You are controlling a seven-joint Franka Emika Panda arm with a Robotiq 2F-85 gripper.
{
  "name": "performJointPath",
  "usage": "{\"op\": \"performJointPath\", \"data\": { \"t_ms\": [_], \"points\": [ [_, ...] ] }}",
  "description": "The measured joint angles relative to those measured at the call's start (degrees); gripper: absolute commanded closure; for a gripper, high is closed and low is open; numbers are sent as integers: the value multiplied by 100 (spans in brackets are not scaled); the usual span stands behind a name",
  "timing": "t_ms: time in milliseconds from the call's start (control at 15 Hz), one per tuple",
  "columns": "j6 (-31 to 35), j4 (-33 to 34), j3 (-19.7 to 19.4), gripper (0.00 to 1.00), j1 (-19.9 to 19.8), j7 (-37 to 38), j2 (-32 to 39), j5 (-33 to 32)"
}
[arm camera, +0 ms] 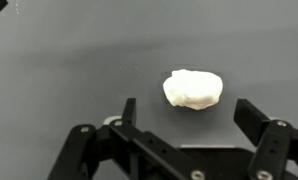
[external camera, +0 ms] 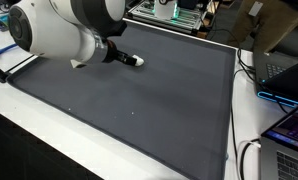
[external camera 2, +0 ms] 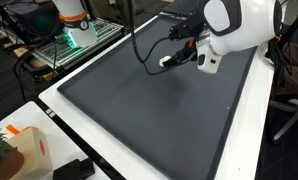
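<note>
A white, lumpy soft object [arm camera: 193, 89] lies on the dark grey mat [arm camera: 59, 60]. In the wrist view it sits just ahead of my gripper [arm camera: 192, 118], slightly above the gap between the two black fingers. The jaws stand wide apart with nothing between them. In both exterior views the gripper [external camera: 117, 55] [external camera 2: 181, 50] reaches low over the far part of the mat [external camera: 139, 110] [external camera 2: 139, 110]. A small white shape, apparently the lump [external camera: 137, 62] [external camera 2: 166, 61], shows right at its tip. The arm's white body hides part of the gripper.
The mat lies on a white table [external camera 2: 244, 130]. A laptop [external camera: 289, 75] and cables lie past one mat edge. A cardboard box [external camera 2: 24, 150] and a plant stand near a table corner. A rack with a green light [external camera 2: 71, 40] stands behind.
</note>
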Motion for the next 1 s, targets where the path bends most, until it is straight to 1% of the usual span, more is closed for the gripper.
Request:
{"op": "performJointPath", "data": {
  "t_ms": [533,1000],
  "points": [
    [-113,722,10,0,-26,12,396,6],
    [-237,1069,29,0,-5,25,600,6]
  ]
}}
